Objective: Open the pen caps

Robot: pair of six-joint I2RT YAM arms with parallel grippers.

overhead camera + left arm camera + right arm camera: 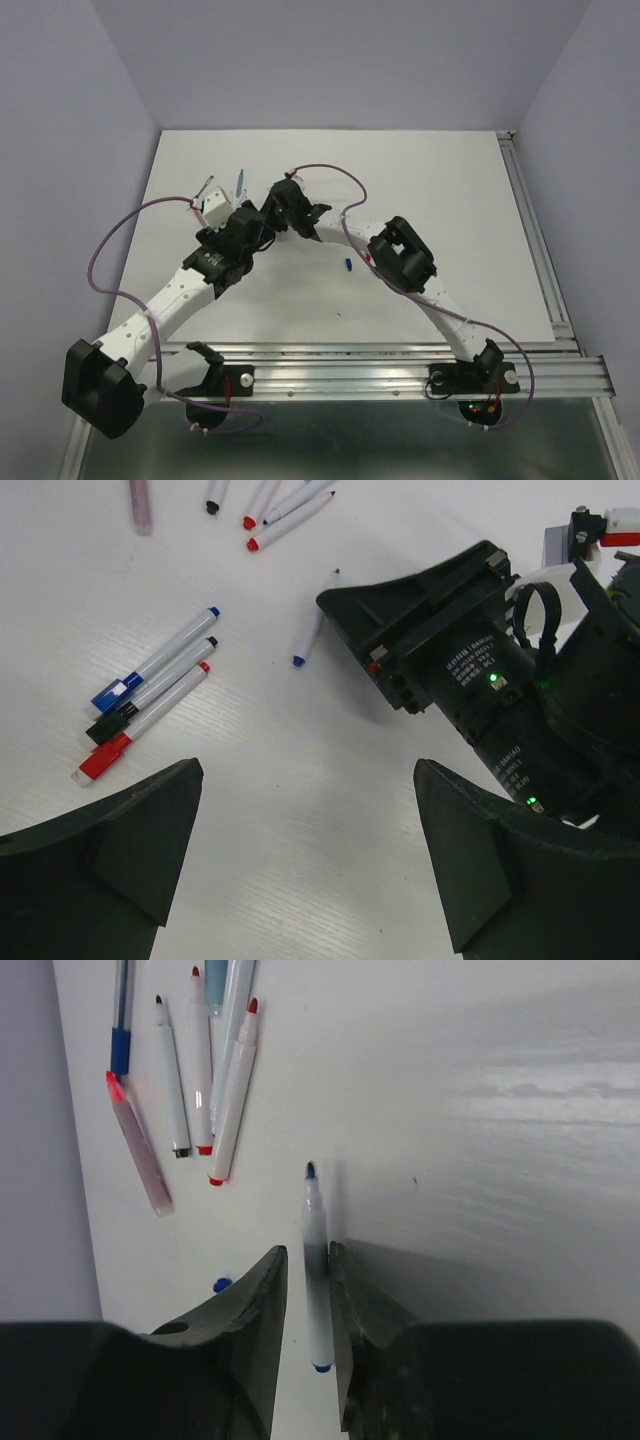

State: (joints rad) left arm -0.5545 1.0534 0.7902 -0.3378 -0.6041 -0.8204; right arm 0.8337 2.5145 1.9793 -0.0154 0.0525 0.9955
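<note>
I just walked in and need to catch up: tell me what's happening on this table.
Two robot arms are pulling caps off pens. The right pincer straddles a bare-tipped blue pen; whether it grips it is unclear. The left pincer hovers wide open and empty. Several uncapped pens lie nearby; three capped pens wait untouched. A loose blue cap lies on the table.

Arm links: white rounded tubes on the left arm [175, 295] and the right arm [445, 315].
Joints: bulky black joint housings [402, 252].
Cables: a thin purple cable [100, 260] loops along each arm.
Left end effector [310, 830]: matte black, wedge-shaped fingers.
Markings: white printed label [470, 670] and small green lights [492, 678] on the black wrist housing.
</note>
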